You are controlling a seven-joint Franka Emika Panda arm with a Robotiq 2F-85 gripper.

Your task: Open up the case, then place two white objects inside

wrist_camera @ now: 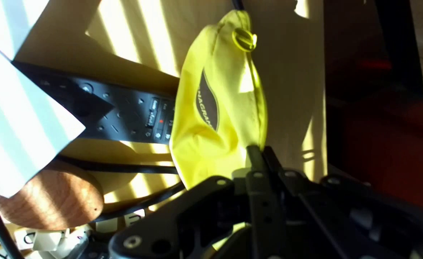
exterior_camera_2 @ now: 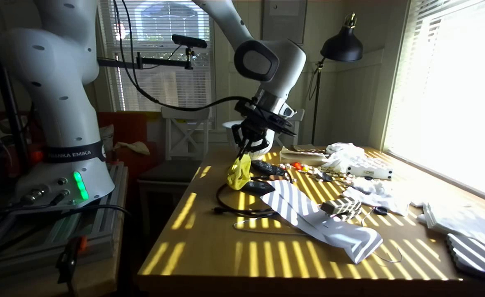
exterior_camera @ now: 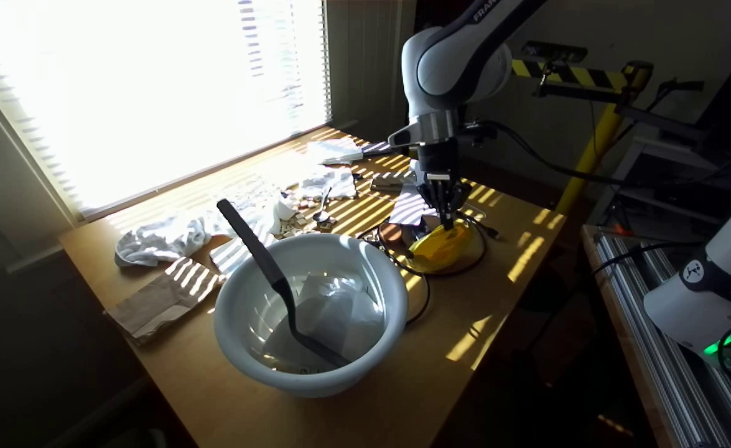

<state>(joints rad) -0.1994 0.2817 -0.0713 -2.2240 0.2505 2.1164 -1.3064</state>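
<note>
- Case (exterior_camera: 443, 250): yellow; in an exterior view, right of centre of the frame, over the table (exterior_camera: 421, 386).
- Gripper (exterior_camera: 446, 225): directed downward, tips at the upper edge of the case.
- Bowl (exterior_camera: 321, 381): pale, below and left of centre; spoon (exterior_camera: 283, 291) leans in it, handle toward the upper left.
- Cloth (exterior_camera: 163, 239): crumpled, left side of the frame; bag (exterior_camera: 160, 305), brown, lies below it.
- In an exterior view, case (exterior_camera_2: 239, 173) is steeply upright at the centre of the frame, directly under the gripper; contact of its lower end with the table cannot be confirmed.
- Paper (exterior_camera_2: 289, 204): curled, right of the case; lamp (exterior_camera_2: 342, 45) at upper right.
- Wrist view: case occupies the middle of the frame; zip pull (wrist_camera: 244, 39) near the top, dark label (wrist_camera: 207, 102) partly legible, "NAGRAM".
- Jaws: brought together, gripping the case by its right edge, below and right of centre.
- Remote (wrist_camera: 132, 113): black, just left of the case, partly covered by paper.
- Lower left: wooden oval (wrist_camera: 51, 198), lettered tiles (wrist_camera: 47, 240), cable (wrist_camera: 125, 167).
</note>
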